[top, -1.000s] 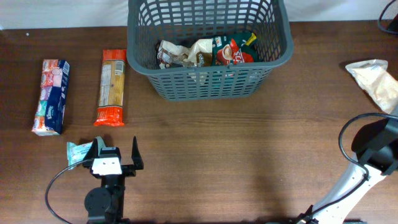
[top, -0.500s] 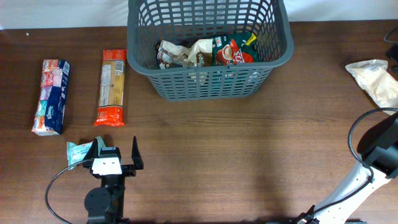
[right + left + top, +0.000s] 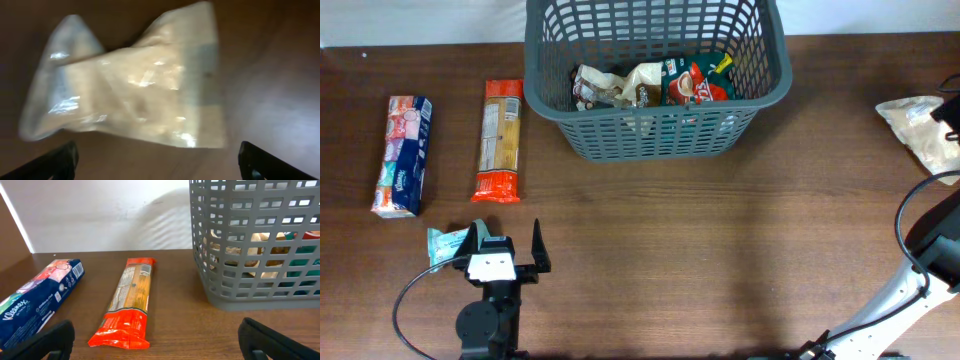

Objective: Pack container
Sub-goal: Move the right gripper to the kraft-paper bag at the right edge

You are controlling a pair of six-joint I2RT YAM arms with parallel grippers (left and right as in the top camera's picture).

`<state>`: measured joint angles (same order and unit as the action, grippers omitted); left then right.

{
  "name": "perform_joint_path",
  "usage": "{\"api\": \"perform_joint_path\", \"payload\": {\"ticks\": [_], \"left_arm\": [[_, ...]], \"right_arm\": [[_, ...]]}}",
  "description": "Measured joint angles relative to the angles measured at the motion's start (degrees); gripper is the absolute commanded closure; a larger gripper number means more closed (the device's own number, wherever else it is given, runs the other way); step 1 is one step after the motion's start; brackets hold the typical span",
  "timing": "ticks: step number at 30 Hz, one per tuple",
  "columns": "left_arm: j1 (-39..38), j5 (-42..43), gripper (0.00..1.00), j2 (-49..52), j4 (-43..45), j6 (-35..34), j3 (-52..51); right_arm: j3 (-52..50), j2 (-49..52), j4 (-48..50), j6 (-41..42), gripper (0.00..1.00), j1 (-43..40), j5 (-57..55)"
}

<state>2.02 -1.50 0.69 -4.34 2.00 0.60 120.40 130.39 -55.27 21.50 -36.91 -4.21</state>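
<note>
Now R arm has swung further out to far-right edge vs 1 s ago; right hand [image 3: 159, 167], fingers apart, sits above pale crinkly plastic bag [image 3: 135, 95]. The left hand [image 3: 506, 248] is unmoved, fingers apart. Large dark grey slotted plastic basket [image 3: 655, 135] is far-centre on brown tabletop [image 3: 720, 250].

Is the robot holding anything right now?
Nothing. Left jaws and right jaws stand open and empty; the right ones hover above the pale crinkly plastic bag.
</note>
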Motion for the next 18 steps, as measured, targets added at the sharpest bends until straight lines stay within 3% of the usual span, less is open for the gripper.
{"api": "perform_joint_path", "payload": {"ticks": [9,18], "left_arm": [[0.00,0.00,0.01,-0.02,0.00,0.00,0.00],[0.00,0.00,0.01,-0.02,0.00,0.00,0.00]], "right_arm": [[0.00,0.00,5.16,-4.59,0.01,-0.15,10.03],[0.00,0.20,7.54,-3.78,0.01,-0.31,11.87]]}}
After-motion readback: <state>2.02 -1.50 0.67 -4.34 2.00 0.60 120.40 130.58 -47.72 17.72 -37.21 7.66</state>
